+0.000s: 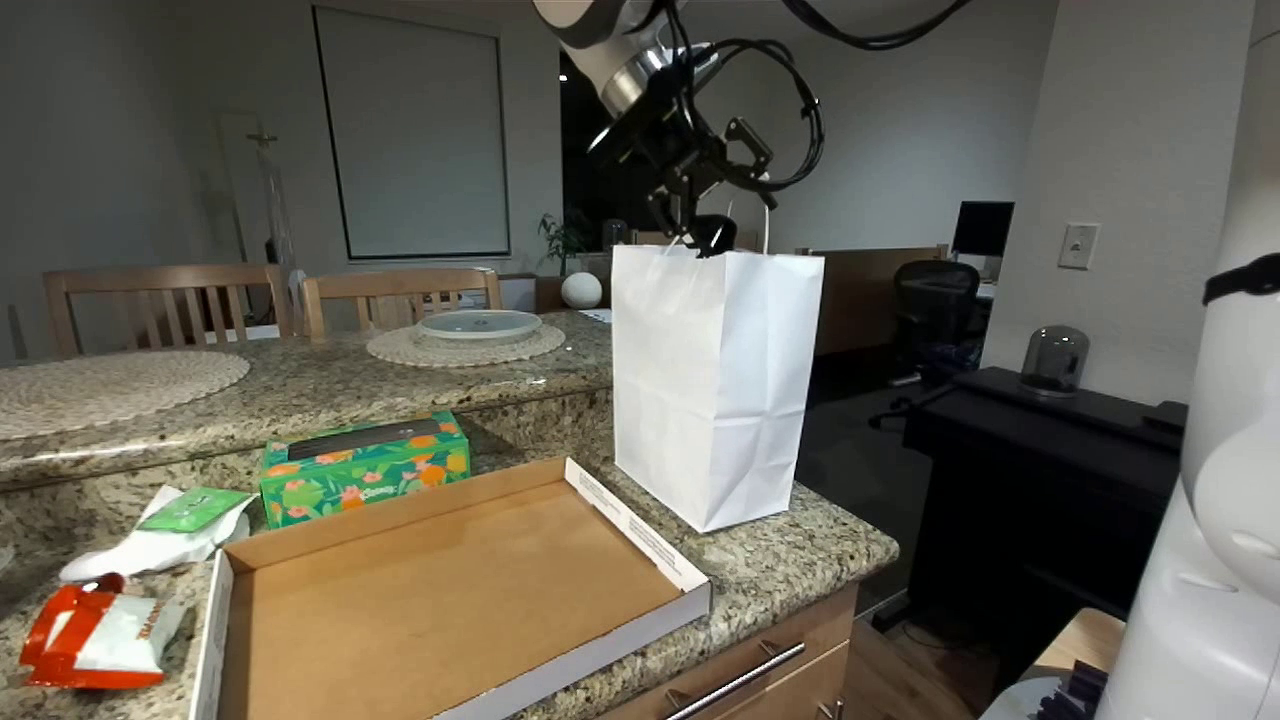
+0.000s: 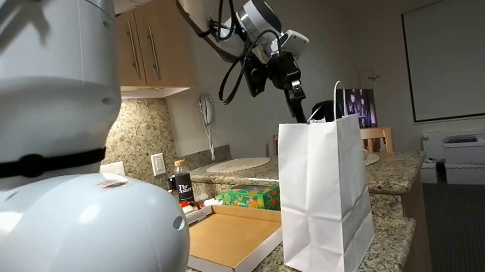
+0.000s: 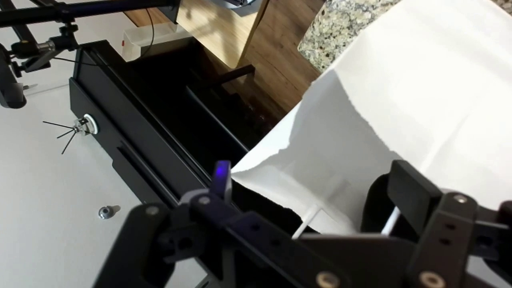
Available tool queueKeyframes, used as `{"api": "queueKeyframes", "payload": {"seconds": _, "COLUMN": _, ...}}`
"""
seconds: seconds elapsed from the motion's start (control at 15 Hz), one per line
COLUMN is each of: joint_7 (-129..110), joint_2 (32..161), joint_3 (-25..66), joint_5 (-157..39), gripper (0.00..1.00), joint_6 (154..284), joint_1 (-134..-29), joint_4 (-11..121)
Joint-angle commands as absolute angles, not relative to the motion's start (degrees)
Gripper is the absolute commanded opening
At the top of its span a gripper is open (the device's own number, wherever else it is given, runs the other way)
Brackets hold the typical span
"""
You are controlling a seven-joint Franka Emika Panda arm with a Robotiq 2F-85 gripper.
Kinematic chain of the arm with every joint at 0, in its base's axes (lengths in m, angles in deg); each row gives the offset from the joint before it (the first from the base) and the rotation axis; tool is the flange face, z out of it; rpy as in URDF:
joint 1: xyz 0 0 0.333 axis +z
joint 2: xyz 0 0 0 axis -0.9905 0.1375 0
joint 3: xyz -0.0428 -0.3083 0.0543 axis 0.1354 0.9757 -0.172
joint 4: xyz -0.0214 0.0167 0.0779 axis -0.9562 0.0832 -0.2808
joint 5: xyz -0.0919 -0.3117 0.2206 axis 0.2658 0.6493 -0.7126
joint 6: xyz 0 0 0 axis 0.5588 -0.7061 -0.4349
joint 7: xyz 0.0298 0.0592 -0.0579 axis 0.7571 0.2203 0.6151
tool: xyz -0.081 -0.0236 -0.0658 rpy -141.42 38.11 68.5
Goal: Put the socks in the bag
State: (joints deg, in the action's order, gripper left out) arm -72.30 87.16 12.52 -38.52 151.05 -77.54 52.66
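—How's it set?
—On the speckled granite surface [image 1: 800, 552], my tall white paper bag [image 1: 700, 390] stands upright, presumably so contents drop straight in. My black two-fingered tool [image 3: 314, 174] is at its mouth, fingers apart, likely for a release.
—Count?
—One bag, one tool, and one black fabric sock [image 2: 326, 110] I can make out, poking above the rim; whether it touches my tool, I can't tell.

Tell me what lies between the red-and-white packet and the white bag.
An exterior view shows the cardboard tray there, with strips of granite counter toward both packet and bag.
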Motion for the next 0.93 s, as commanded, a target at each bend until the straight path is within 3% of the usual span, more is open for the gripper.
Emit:
{"api": "queueKeyframes", "payload": {"seconds": 0.0, "joint_7": -72.53, "joint_2": 86.45, "joint_3": 13.45, "joint_5": -40.62, "gripper": 1.00, "joint_6": 153.61, "joint_1": -77.57, "joint_4": 53.01}}
{"api": "queueKeyframes", "payload": {"seconds": 0.87, "joint_7": -76.54, "joint_2": 86.78, "joint_3": 13.77, "joint_5": -35.96, "gripper": 1.00, "joint_6": 156.31, "joint_1": -76.22, "joint_4": 54.50}}
